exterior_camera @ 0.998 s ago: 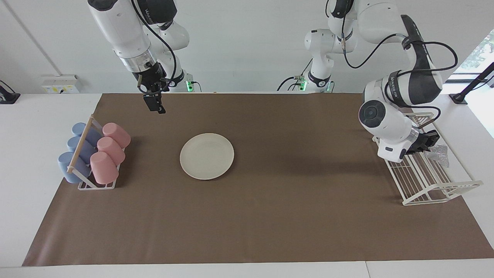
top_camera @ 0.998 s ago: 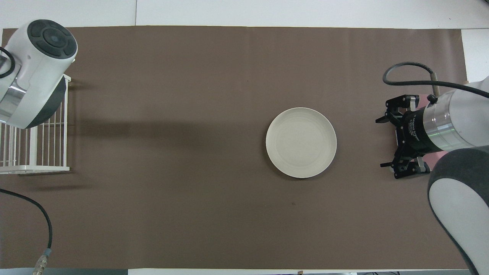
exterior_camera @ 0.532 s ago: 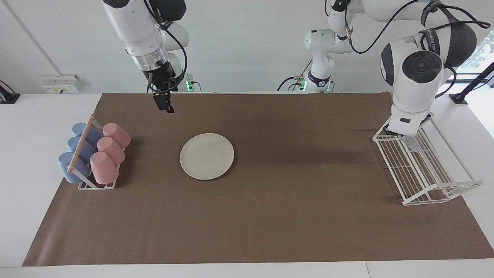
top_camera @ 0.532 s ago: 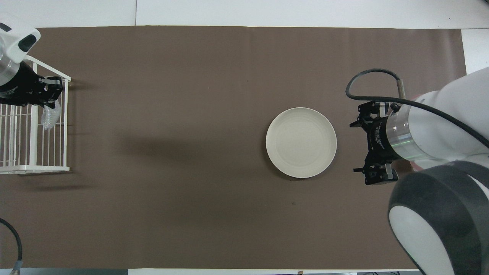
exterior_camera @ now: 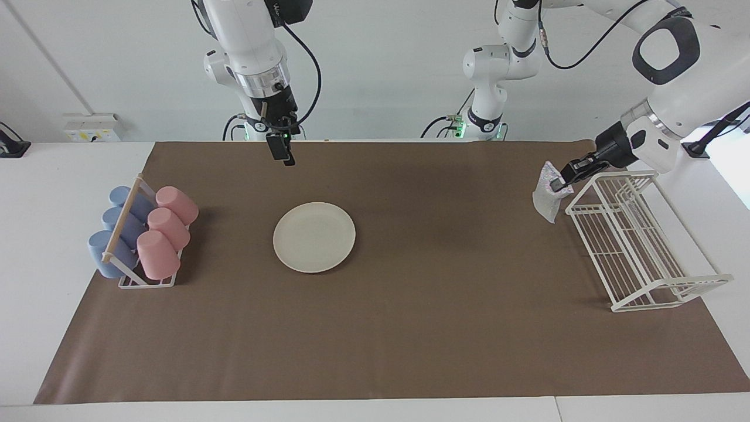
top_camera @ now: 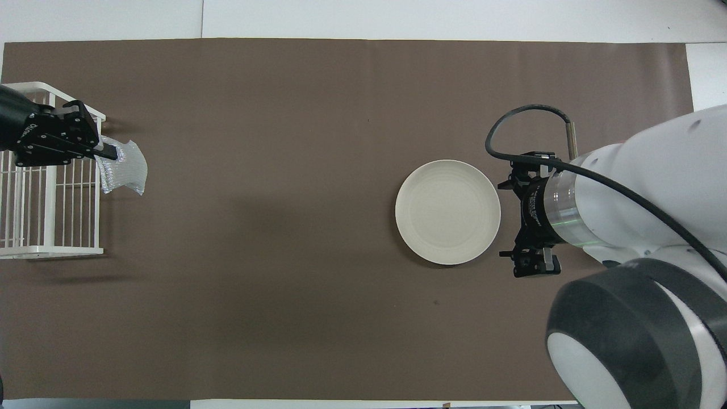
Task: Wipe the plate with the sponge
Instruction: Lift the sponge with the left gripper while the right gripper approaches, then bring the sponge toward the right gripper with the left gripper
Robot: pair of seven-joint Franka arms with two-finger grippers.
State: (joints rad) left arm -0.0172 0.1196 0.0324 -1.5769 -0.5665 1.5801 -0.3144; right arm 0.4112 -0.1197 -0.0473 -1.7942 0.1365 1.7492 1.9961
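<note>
Sponge's up in the air, plate's sitting on the mat

Left gripper pinches the sponge beside the white wire rack; right gripper hangs raised near the plate, its fingers wide open.

The round cream plate lies flat on the brown mat; the silvery mesh sponge hangs in the air.
</note>
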